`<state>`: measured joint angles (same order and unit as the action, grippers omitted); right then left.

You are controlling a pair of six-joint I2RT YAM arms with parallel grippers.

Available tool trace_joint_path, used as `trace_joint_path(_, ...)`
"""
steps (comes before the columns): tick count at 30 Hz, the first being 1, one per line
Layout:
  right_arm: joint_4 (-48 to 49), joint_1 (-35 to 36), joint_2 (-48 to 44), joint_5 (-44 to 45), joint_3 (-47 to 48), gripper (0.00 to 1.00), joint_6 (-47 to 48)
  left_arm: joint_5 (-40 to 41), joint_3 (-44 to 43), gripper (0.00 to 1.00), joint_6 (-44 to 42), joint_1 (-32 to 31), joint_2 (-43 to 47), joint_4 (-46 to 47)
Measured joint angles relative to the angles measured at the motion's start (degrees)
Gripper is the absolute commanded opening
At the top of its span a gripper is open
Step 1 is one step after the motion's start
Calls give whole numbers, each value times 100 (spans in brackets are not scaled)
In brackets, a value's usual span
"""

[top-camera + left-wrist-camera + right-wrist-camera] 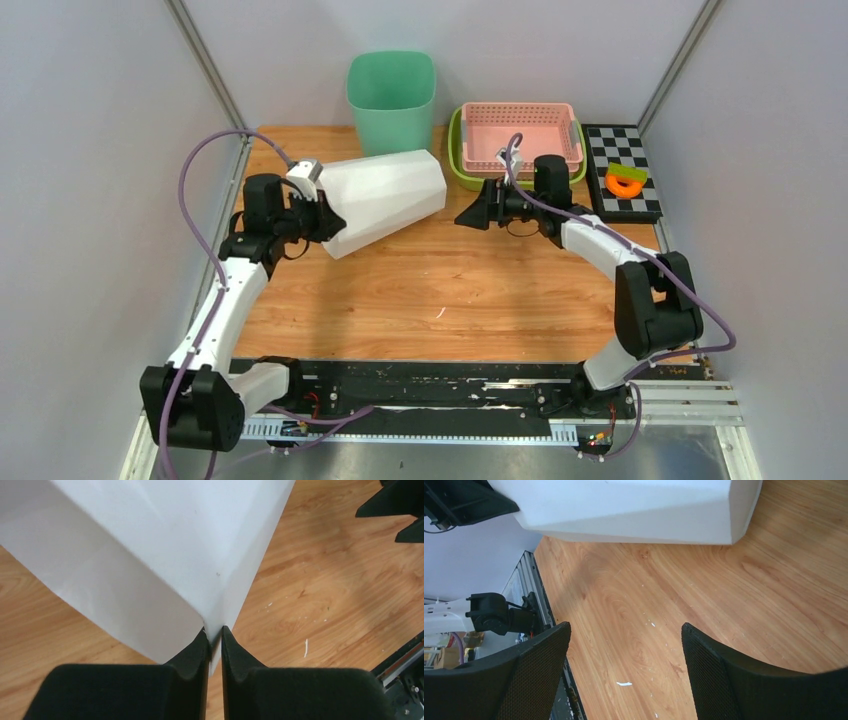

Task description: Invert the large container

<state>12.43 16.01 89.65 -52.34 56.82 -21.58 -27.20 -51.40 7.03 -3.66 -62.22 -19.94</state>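
1. Top external view: the container lies on its side at the back left of the bench, wide mouth end to the left, narrow closed end to the right.
2. We see the left fingers at the mouth end, on the rim.
3. From the left wrist, the left fingers are pressed almost together, with only the thin white wall of the container pinched between their tips.
4. We cannot tell whether the container's lower side touches the bench.
5. The right fingers point left at the closed end, near it but apart.
6. From the right wrist, the right fingers stand wide apart with only bare bench between them, holding and touching nothing. The container sits beyond their tips.
7. Behind the container stands a green bin. To its right are a pink basket in a green tray, then a checkerboard carrying an orange ring.
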Motion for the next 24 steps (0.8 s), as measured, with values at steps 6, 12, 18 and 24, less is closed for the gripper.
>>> trace_joint_path(6,57,7,181,153,111,83,66,-162,155,9,-361,317,-48,-321)
trace_joint_path(12,98,9,168,267,153,83,177,-732,160,9,-673,627,-52,-575)
trace_joint_path(18,42,9,105,376,153,83,310,-1617,160,9,-1491,649,-39,-1259)
trace_joint_path(24,44,9,74,391,153,84,334,-2490,140,8,-2719,649,-24,-2293)
